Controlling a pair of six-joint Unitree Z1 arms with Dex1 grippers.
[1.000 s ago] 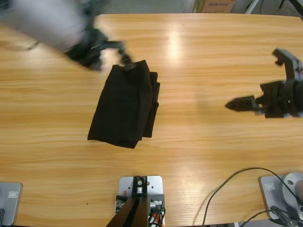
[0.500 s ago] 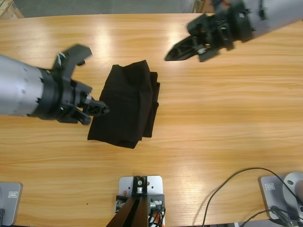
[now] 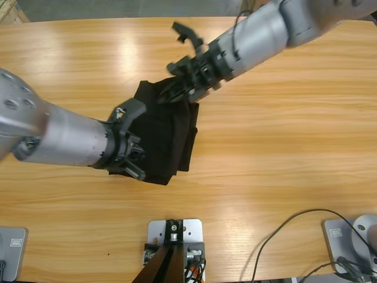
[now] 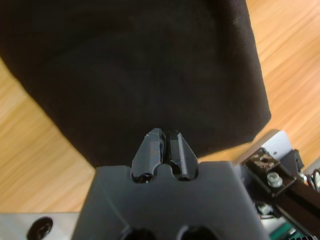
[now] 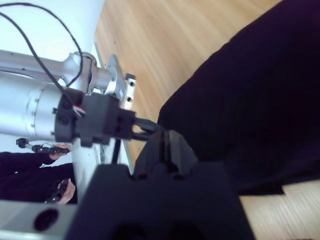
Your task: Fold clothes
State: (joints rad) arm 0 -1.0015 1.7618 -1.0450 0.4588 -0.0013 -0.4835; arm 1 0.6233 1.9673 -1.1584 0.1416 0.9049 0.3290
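A robotics lab or test room: two silver-grey arms (image 3: 65,141) work over a long wooden table (image 3: 283,153), with a black cable (image 3: 288,230) trailing at its near right corner. Beyond the far edge sits a cardboard box (image 3: 7,12), and a person (image 5: 35,175) waits in the background.

Folded black shirt (image 3: 166,134) between two arms

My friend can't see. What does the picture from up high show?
A folded black shirt lies on a long wooden table. Two silver arms reach in: the left gripper at its near left edge, the right gripper at its far edge.
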